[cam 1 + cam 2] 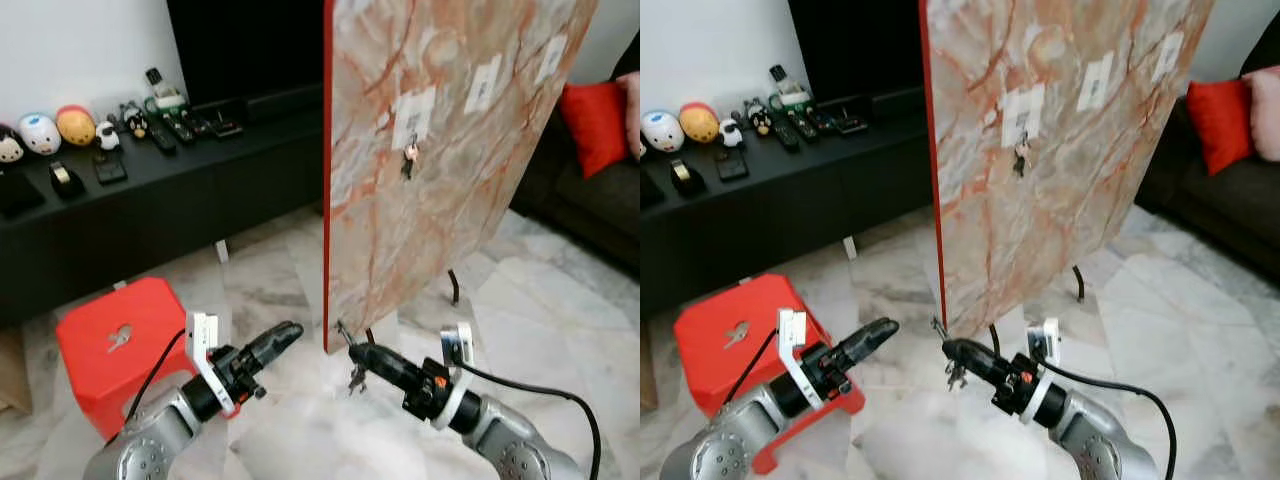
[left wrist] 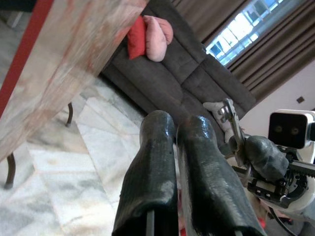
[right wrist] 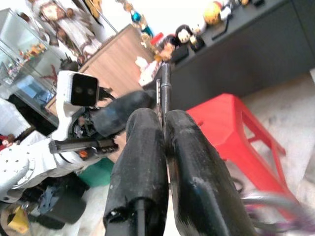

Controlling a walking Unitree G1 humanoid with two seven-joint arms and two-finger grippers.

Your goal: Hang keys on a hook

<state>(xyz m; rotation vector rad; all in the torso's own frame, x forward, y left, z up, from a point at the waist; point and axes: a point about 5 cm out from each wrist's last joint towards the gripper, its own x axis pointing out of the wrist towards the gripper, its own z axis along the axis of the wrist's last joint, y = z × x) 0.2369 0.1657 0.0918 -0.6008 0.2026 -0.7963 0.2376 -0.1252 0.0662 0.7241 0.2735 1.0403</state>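
Our right gripper (image 1: 352, 350) is clenched on the keys (image 1: 356, 377), which dangle just below its fingertips near the lower corner of the marbled board (image 1: 440, 140); another key bunch (image 1: 409, 160) hangs on a hook (image 1: 411, 146) higher up the board; our left gripper (image 1: 290, 331) hovers pressed together, holding nothing, beside the red stool (image 1: 120, 350).

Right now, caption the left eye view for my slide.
Right gripper holds keys low before the marble board, below its hook.

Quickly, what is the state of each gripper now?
Left gripper: closed, holding nothing.
Right gripper: closed on the keys.
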